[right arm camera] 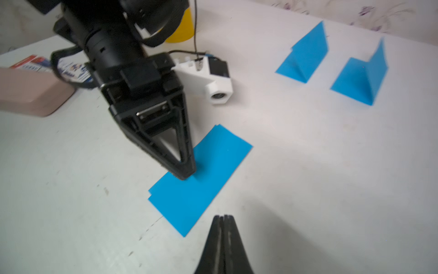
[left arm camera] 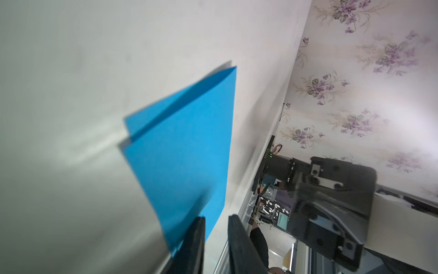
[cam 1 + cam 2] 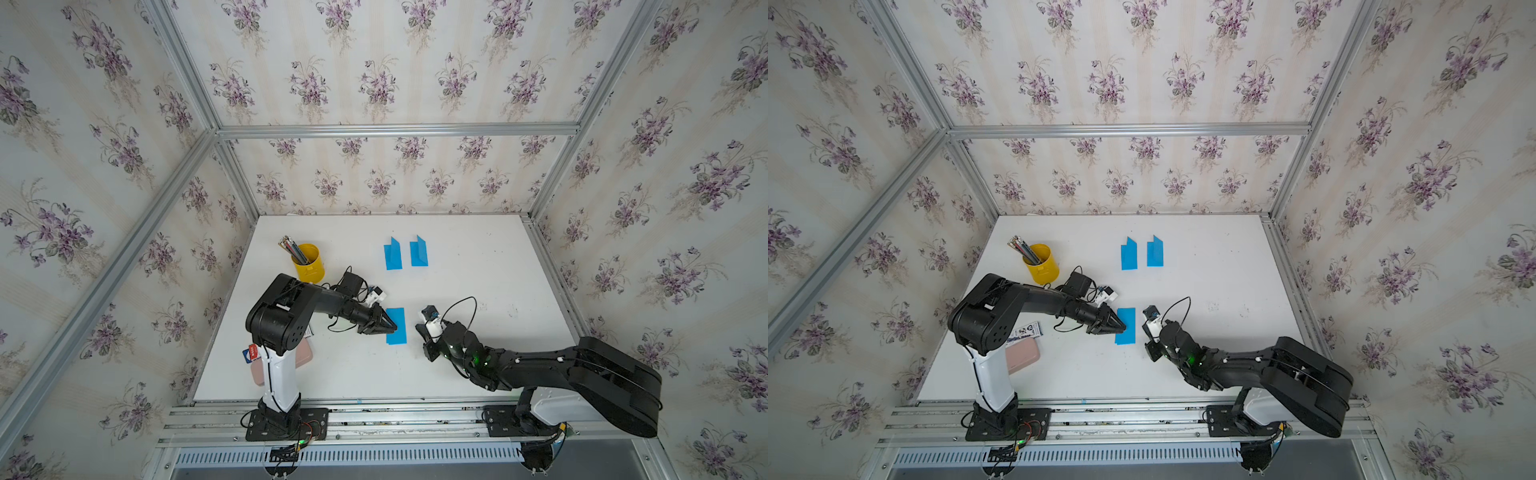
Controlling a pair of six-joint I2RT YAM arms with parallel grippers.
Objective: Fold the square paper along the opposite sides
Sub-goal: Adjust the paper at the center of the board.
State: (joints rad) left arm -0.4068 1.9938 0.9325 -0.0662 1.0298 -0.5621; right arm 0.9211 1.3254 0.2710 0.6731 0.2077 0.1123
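The blue paper (image 3: 397,326) (image 3: 1127,326) lies flat on the white table, folded in half into a narrow strip, and in the left wrist view the paper (image 2: 184,147) has its upper layer slightly lifted at the far end. My left gripper (image 3: 392,328) (image 3: 1122,328) (image 1: 186,172) presses its tips down on the strip's left long edge. A narrow gap shows between the left gripper's (image 2: 216,217) fingers, with only table in it. My right gripper (image 3: 420,330) (image 1: 224,216) is shut and empty, just right of the paper (image 1: 203,180) and not touching it.
Two more folded blue papers (image 3: 392,255) (image 3: 418,251) stand half open at the back middle. A yellow cup of pencils (image 3: 309,262) stands back left, close to the left arm. A pink case (image 3: 1021,355) and a printed card (image 3: 1027,331) lie at the left edge.
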